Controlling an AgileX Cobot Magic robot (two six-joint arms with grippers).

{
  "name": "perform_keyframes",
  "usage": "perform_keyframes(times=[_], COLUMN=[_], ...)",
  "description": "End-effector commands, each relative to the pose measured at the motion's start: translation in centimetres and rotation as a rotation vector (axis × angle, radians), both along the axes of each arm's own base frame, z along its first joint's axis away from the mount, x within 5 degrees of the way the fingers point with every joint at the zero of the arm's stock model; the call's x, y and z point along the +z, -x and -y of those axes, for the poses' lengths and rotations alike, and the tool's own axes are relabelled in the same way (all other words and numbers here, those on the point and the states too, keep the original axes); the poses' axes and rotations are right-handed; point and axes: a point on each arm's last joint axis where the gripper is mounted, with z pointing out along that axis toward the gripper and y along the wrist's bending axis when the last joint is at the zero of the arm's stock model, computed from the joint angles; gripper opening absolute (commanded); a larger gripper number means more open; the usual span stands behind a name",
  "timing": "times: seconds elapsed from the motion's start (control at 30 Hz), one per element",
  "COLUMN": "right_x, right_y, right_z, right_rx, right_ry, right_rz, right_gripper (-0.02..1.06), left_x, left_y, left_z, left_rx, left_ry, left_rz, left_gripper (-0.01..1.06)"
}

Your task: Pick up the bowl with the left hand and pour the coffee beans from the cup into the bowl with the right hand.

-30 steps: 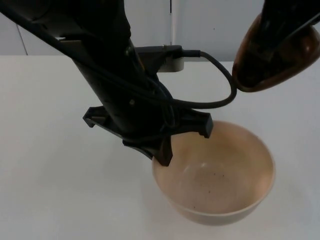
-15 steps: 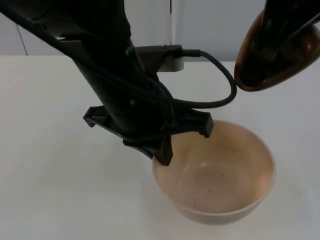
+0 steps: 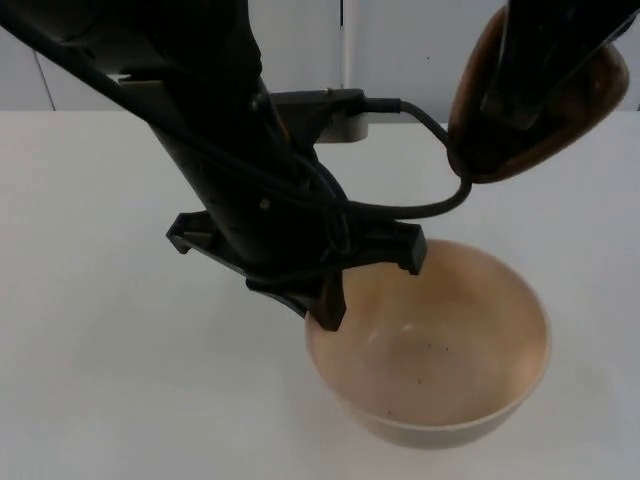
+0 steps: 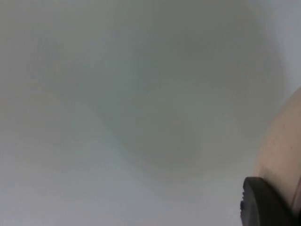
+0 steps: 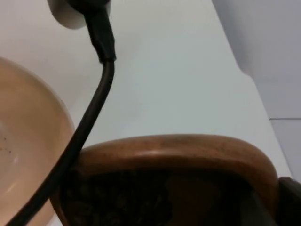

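A beige bowl hangs a little above the white table, and only a few dark specks lie inside it. My left gripper is shut on the bowl's left rim, one black fingertip lying against the bowl's wall. A brown wooden cup is held high behind the bowl's right side, tilted, with my right gripper shut on it. Dark coffee beans fill the cup, and the bowl's rim lies below and beside it.
The white table top stretches out to the left and front of the bowl. A grey partition wall closes the back. The bowl casts a round shadow on the table under it.
The right gripper has carried the cup a little to the left, closer over the bowl's far rim. The left arm and the bowl have not moved.
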Motion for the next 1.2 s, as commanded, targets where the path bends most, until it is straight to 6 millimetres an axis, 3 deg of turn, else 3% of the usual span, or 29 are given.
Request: perform_keyframes(times=[0.0, 0.43, 1.17], right_x=[0.4, -1.5, -0.8], right_y=[0.1, 1.1, 1.4], right_z=[-0.3, -3.3, -3.7], right_rx=[0.017, 0.219, 0.357], right_ry=[0.005, 0.245, 0.419], right_rz=[0.024, 0.094, 0.171], right_gripper=[0.00, 0.00, 0.00], left_x=[0.3, 0.3, 0.3], left_y=[0.0, 0.0, 0.0], left_z=[0.2, 0.2, 0.2], left_rx=[0.001, 0.000, -0.001], left_ry=[0.006, 0.004, 0.004], left_rz=[0.011, 0.008, 0.015], left_gripper=[0.00, 0.00, 0.00])
